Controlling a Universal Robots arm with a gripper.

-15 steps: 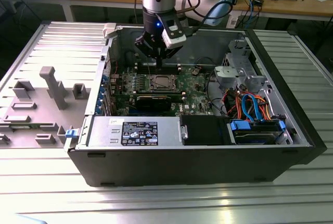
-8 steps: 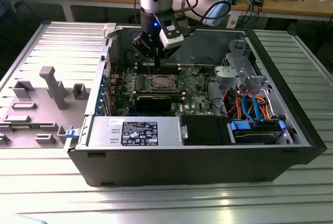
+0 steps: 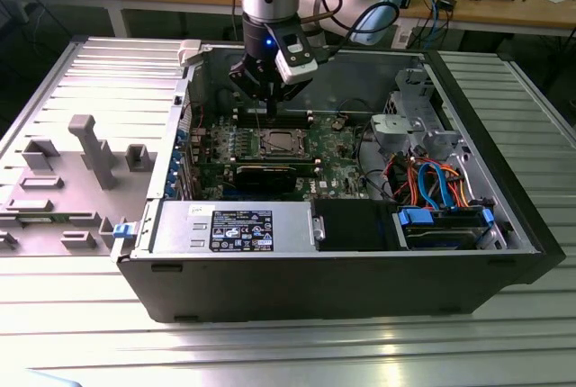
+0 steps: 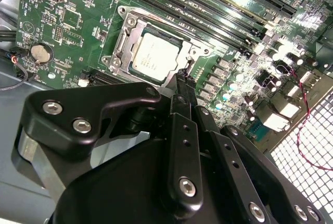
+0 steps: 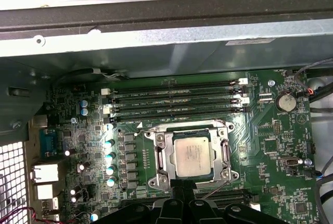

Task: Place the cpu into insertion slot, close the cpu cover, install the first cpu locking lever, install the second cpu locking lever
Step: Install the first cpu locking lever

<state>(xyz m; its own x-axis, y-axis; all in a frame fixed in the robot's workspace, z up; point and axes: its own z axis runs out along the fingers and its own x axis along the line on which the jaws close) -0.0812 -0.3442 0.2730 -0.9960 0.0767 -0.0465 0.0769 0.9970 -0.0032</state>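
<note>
On a ribbed metal bench (image 3: pixel 504 342) lies an open computer case (image 3: pixel 297 265); inside, the cpu (image 5: pixel 191 153) sits in the insertion slot (image 5: pixel 152 182) with the cpu cover (image 5: pixel 165 156) flat around it, so the first lever seems the step in hand. The tool (image 5: pixel 182 186) hangs at the socket's edge, tips together on nothing I can discern; hooking the thin wire lever (image 5: pixel 214 191) beside it calls for a fine, low approach.

the cpu (image 5: pixel 191 157) is silver-grey, the cpu cover (image 5: pixel 157 155) silvery, the motherboard (image 5: pixel 276 182) green, the tool (image 5: pixel 182 184) black.
</note>
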